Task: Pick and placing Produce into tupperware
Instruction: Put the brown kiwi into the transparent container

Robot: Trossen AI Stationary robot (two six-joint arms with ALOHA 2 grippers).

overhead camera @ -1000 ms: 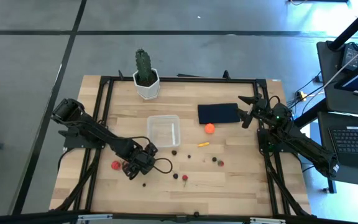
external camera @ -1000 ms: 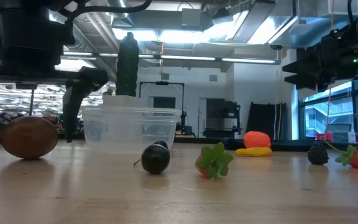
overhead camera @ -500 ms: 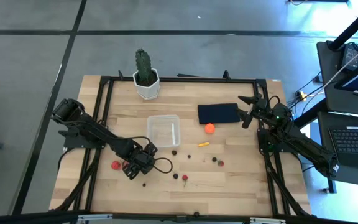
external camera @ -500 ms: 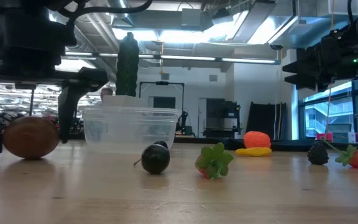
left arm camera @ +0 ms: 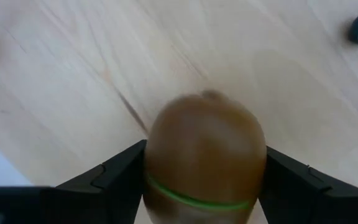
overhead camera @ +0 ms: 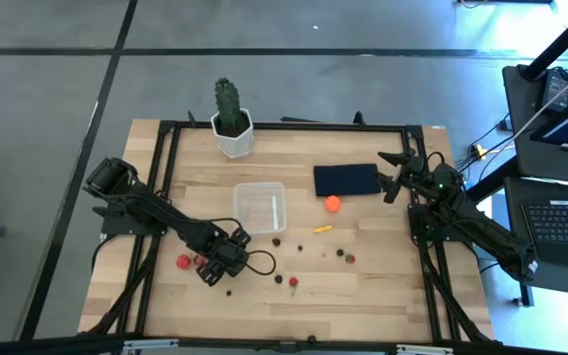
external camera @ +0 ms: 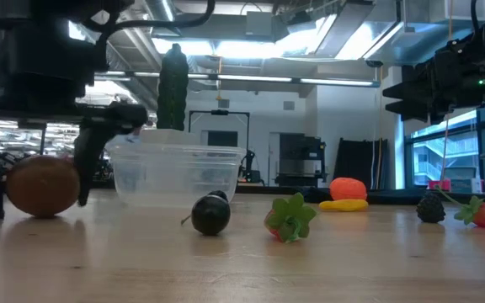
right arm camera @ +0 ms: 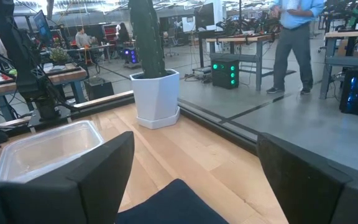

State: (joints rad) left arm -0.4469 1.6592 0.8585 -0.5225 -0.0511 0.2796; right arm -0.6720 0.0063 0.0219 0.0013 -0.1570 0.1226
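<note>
The brown lump (external camera: 42,187) lies on the table near its left side, and my left gripper (overhead camera: 210,264) stands over it from above, shut on it. It fills the lower middle of the left wrist view (left arm camera: 204,155). The clear square tupperware (overhead camera: 259,207) sits just beyond it, toward the table's middle (external camera: 179,172). More produce is scattered about: a red piece (overhead camera: 183,261), an orange ball (overhead camera: 332,204), a yellow sliver (overhead camera: 321,229), dark berries (overhead camera: 277,241) and strawberries (overhead camera: 349,259). My right gripper (overhead camera: 390,173) waits open by the far right corner. My left gripper pinches the brown lump between its two fingers, one finger (left arm camera: 120,171) on one side and the other (left arm camera: 291,177) on the opposite side (left arm camera: 253,162). The fingers come from above, pointing down. The lump rests on the table top (external camera: 45,212).
A green cactus in a white pot (overhead camera: 231,123) stands at the far edge, behind the tupperware. A flat navy rectangle (overhead camera: 346,179) lies under my right gripper. A black berry (external camera: 211,214) and a strawberry (external camera: 289,217) sit near the front. A black frame rims the table (overhead camera: 166,158).
My left gripper's fingers have drawn together around the brown lump, the gap between them narrowing until both stand against its sides. The lump has stayed on the table.
</note>
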